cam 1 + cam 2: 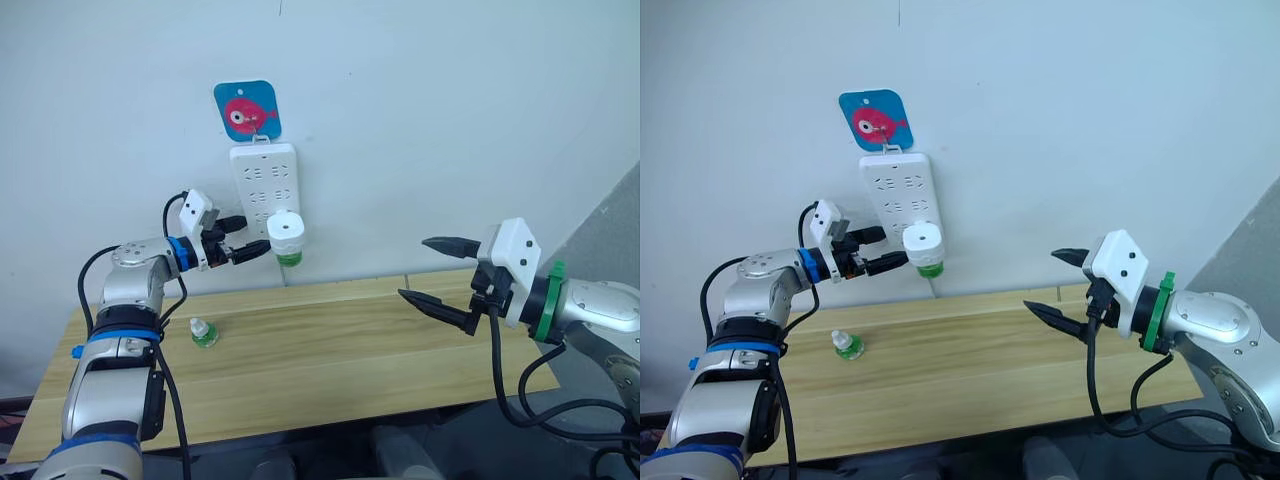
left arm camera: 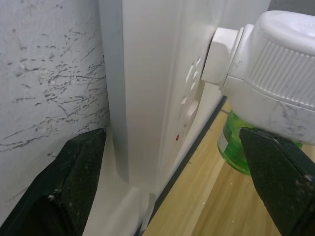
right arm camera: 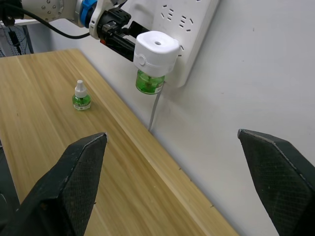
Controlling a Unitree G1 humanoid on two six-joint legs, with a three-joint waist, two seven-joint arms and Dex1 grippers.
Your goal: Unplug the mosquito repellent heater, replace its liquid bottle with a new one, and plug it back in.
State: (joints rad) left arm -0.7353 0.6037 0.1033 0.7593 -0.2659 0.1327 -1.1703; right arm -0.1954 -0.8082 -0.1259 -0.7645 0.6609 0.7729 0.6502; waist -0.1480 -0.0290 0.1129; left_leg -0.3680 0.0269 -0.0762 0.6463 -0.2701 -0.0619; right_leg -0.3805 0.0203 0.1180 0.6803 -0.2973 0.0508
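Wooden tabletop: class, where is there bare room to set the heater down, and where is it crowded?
The light wooden tabletop lies bare from the small capped green bottle across to the open right gripper. It is crowded at the wall, where the open left gripper flanks the white rounded heater plugged into the long white power strip.

The heater's prongs are hidden inside the power strip; its body covers the neck and wick of the green bottle screwed beneath it; in the left wrist view the heater runs off the picture's edge; whether the left gripper's fingertips touch the heater cannot be told; the strip's hanger shows below the fish sticker.
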